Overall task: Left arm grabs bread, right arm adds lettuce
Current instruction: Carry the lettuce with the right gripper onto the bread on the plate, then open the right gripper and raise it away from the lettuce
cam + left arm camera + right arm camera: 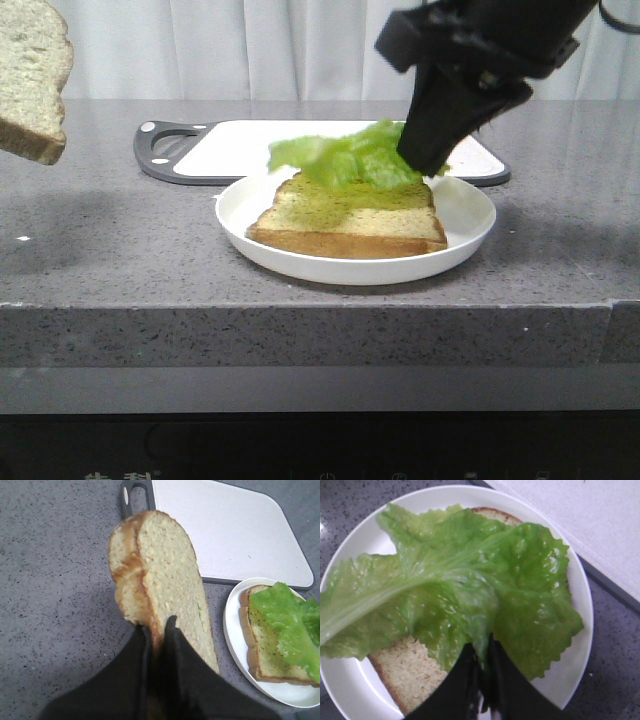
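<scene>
1. The right gripper [432,160] with its lettuce [345,155] fills the space over the plate [470,235]; below those fingers the slice on the plate [345,225] lies half covered, only its near part bare.
2. Just behind those fingers the cutting board [240,145] lies flat and low on the desk [110,240].
3. The left gripper [159,630] holds the bread [165,585] high; beneath its fingers the desk is open grey surface, with the plate and board off to one side.
</scene>
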You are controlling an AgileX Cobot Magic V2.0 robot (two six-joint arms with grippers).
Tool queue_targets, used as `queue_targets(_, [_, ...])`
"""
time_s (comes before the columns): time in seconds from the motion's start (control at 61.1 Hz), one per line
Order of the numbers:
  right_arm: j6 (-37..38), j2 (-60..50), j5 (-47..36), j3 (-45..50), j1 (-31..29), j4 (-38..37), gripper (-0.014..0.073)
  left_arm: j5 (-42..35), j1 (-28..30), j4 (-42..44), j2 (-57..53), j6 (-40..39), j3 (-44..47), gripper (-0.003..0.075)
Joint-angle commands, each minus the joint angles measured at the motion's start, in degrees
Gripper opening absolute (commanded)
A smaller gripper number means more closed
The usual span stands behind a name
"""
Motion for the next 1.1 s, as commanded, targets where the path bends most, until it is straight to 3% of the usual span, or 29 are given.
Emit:
queue_targets(0.0, [-0.8,-1.1,-1.5,-1.3,0.0,0.9,-0.0060,-3.8,0.2,-1.5,-0.7,0.1,-1.5,-0.0019])
queue_targets(0.196, [-0.8,-1.2,-1.4,-1.3,0.0,0.8,-0.0004,-3.7,0.2,-1.5,-0.7,0.1,-1.5,-0.0019])
queue_targets(0.409, [-0.7,-1.5,0.1,-2.1,0.0,0.8,0.0290,-3.7,0.2,-1.5,-0.7,0.1,-1.5,-0.0019])
queue_targets(0.491, [-0.7,-2.7,0.3,-2.2,0.0,0.8,0.0353,-3.6,0.2,-1.5,-0.7,0.1,-1.5,-0.0019])
queue_targets(1.079, [-0.7,-14.0,2.9,-2.2,0.0,0.2,0.0321,-3.6,0.2,-1.5,-0.7,0.1,-1.5,-0.0019])
